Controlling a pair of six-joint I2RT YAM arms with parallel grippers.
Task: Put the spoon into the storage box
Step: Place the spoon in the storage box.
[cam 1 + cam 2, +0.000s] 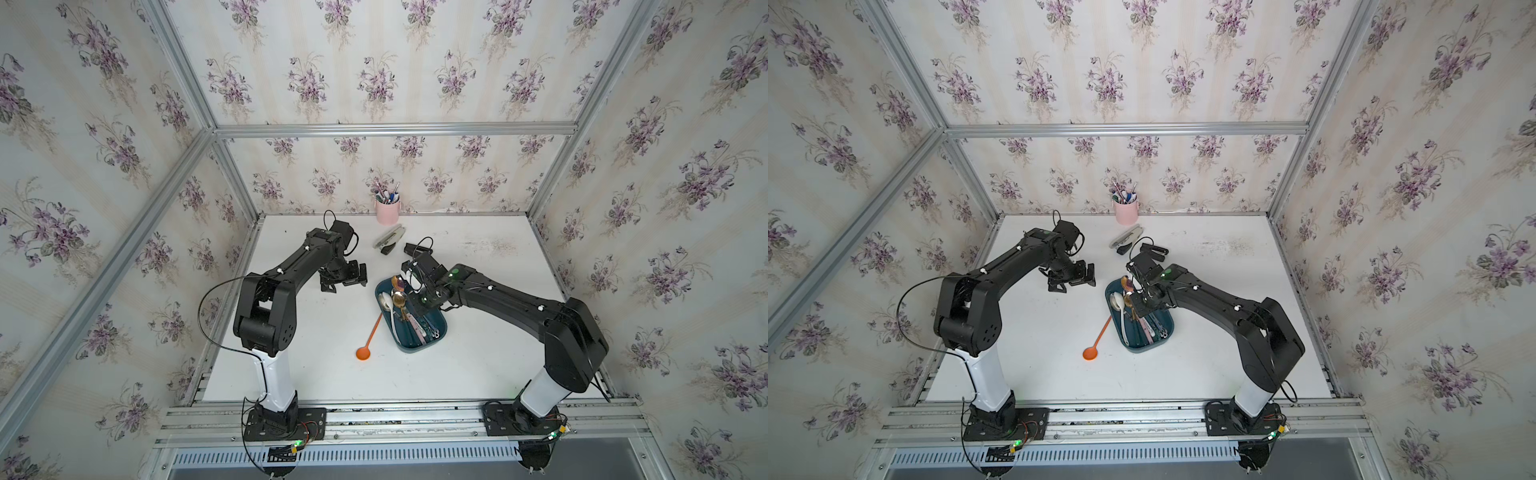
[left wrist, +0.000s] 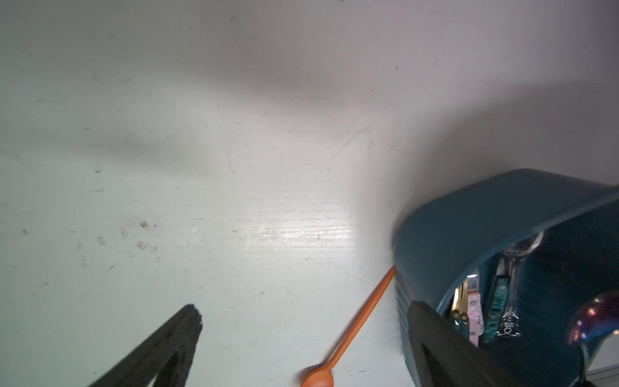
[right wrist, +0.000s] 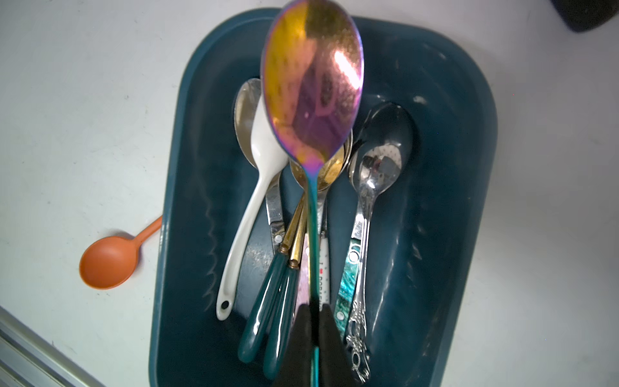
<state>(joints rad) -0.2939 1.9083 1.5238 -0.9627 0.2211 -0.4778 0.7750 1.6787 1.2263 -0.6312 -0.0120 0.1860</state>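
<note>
At mid-worktop: storage box, dark teal, shallow, long axis running from far edge toward near edge of the worktop.

Contents: several spoons lying lengthwise, among them a white ceramic spoon, a silver spoon and two with green handles.

Item in hand: iridescent spoon, bowl toward the box's far end. The right hand is clamped together on its handle and holds it over the box, above the pile.

Item outstanding: orange spoon, flat on the worktop just beside the box's left wall, bowl toward the near edge.

Left hand: fingers wide apart, holding nothing, above bare worktop to the left of the box.

Progress, as judged: the box is largely filled; the iridescent spoon is carried but not yet released, and the orange one has yet to go in.

Not determinable:
- whether the held spoon touches those beneath it
- the orange handle's tip, which appears to meet the box wall
- the right fingertips, covered by the wrist in both top views
</note>
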